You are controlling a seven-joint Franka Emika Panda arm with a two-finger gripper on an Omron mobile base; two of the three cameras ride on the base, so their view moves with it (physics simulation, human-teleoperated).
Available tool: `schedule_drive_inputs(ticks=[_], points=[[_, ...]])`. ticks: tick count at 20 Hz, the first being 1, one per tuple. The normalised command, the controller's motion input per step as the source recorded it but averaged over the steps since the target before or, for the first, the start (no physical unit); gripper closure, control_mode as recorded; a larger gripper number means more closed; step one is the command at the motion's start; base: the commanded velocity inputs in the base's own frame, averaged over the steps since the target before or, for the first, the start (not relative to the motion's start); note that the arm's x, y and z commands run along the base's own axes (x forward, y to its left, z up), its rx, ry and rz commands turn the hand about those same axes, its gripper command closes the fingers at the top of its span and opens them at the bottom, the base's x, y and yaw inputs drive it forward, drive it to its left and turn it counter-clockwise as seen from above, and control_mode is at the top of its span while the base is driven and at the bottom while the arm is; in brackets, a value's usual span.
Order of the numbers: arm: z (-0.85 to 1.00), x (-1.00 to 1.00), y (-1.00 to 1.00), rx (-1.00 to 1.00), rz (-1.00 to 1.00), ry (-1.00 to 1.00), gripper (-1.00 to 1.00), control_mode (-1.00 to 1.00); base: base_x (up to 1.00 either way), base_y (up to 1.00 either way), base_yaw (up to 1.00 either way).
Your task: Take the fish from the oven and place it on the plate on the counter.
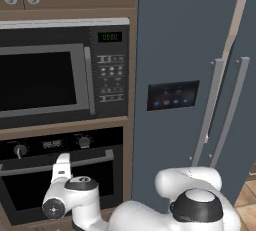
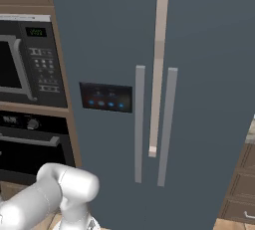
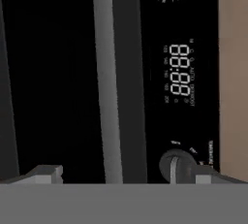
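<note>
The black oven (image 1: 60, 175) sits under the microwave with its door closed, so the fish inside is hidden. Its long silver bar handle (image 1: 95, 159) crosses the top of the door below two knobs and a small display (image 1: 52, 144). My gripper (image 1: 62, 165) is still short of that handle, a little right of its middle. The hand view is rolled, so there the handle (image 3: 107, 82) runs up and down, and my gripper (image 3: 126, 175) is open with its fingertips (image 3: 48, 173) wide on either side of the bar. The plate is out of view.
A silver-framed microwave (image 1: 50, 77) with a keypad sits above the oven. A tall grey-blue fridge (image 2: 149, 99) with two vertical handles stands to the right. Brown wooden drawers (image 2: 244, 186) under a pale counter edge show at the far right.
</note>
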Motion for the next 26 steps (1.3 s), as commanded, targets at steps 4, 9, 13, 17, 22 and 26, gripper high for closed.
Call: schedule_drive_inputs(ticks=[4, 9, 13, 17, 22, 26], points=[[-0.22, 0.11, 0.00, -0.09, 0.08, -0.01, -1.00, -1.00, 0.00, 0.00, 0.00], [0.00, 0.06, 0.00, -0.02, 0.04, -0.05, -1.00, -1.00, 0.00, 0.00, 0.00], [0.00, 0.33, 0.00, -0.01, 0.02, -0.01, -1.00, -1.00, 0.00, 0.00, 0.00], [0.00, 0.38, 0.00, 0.00, 0.02, 0.00, -1.00, -1.00, 0.00, 0.00, 0.00], [-0.17, 0.22, 0.00, -0.02, 0.00, 0.00, -1.00, -1.00, 0.00, 0.00, 0.00], [-0.32, 0.23, 0.00, -0.04, 0.00, 0.00, -1.00, -1.00, 0.00, 0.00, 0.00]])
